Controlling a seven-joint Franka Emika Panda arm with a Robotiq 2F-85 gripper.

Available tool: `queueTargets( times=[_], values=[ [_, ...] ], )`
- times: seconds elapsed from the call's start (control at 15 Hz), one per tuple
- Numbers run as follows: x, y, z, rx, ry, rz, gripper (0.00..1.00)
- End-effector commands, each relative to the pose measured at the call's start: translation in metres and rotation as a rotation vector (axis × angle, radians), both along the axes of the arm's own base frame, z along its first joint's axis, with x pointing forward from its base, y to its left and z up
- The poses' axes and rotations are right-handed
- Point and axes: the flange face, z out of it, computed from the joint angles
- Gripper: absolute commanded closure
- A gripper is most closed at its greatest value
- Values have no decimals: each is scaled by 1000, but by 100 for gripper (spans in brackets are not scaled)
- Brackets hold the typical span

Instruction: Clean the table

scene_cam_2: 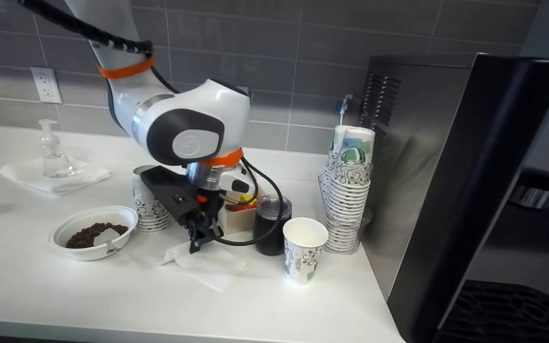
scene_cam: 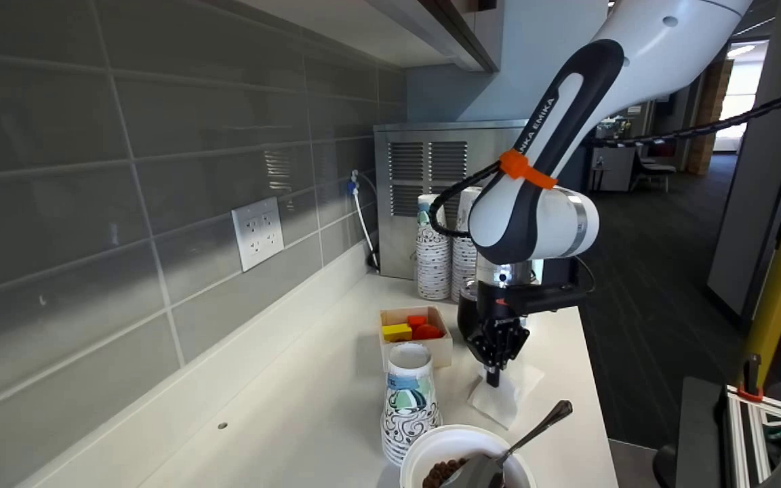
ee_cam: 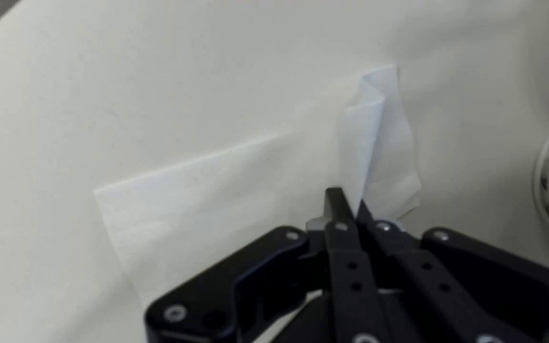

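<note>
The off-white table (scene_cam: 295, 407) runs along the tiled wall and shows in both exterior views (scene_cam_2: 127, 305). A white paper napkin (scene_cam_2: 212, 269) lies loosely spread on it, in front of the black tumbler and the small box. In the wrist view the napkin (ee_cam: 208, 200) has a raised fold near its right end. My gripper (ee_cam: 353, 209) points down and is shut, with that fold pinched between its fingertips. In both exterior views the gripper (scene_cam: 493, 379) is low over the table, its tips at the napkin (scene_cam_2: 194, 247).
A white bowl (scene_cam_2: 88, 255) with brown cereal and a spoon stands near the gripper, beside a short cup stack (scene_cam: 409, 413). A tumbler (scene_cam_2: 270, 233), a single cup (scene_cam_2: 303, 252), a box of blocks (scene_cam: 434, 352), tall cup stacks (scene_cam_2: 348, 205) and a metal machine (scene_cam_2: 412, 157) stand beyond.
</note>
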Motion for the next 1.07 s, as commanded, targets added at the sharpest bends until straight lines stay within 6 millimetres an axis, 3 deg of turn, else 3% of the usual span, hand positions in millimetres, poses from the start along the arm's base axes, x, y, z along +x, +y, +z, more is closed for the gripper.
queueTargets(
  times=[0.0, 0.13, 0.33, 0.47, 0.67, 1.0],
  values=[
    [23, 6, 11, 40, -90, -37, 100],
    [27, 26, 13, 33, -111, -4, 100],
    [16, 66, 8, 6, -77, 120, 100],
    [9, 82, 5, -25, -41, 170, 100],
    [5, 82, 2, -120, -21, 155, 100],
    [19, 57, 3, -220, -40, 68, 100]
  ],
)
